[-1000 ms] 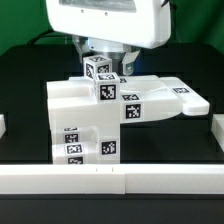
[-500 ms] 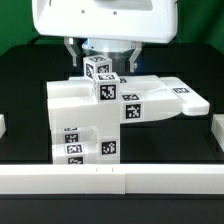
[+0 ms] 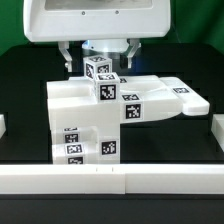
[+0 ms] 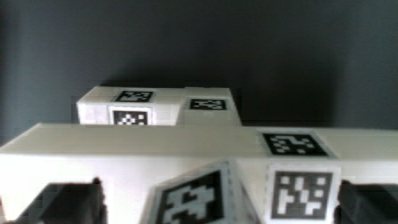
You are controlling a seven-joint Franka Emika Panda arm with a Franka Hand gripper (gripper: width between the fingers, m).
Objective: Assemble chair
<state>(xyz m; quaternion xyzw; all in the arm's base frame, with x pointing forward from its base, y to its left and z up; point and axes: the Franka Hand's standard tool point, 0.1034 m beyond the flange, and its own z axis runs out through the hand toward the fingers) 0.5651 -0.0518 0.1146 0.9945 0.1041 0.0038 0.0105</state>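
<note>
**Gripper spread above the part-built chair**

The chair (image 3: 110,115) stands on the black table (image 3: 25,90), behind a white rail (image 3: 110,180) at the front edge. Above it hangs the gripper (image 3: 98,52), jaws wide apart, holding nothing, straddling a small tagged cube (image 3: 99,71) on top

Open gripper (image 3: 98,55) hangs above the white chair (image 3: 105,110)

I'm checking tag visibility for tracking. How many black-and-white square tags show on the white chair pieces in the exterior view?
About 14: three on the small cube on top, two on the cube below it, two on the chair body's middle block, one on the right arm, one partly hidden at the back, about five on the lower front. Others may face away.
</note>
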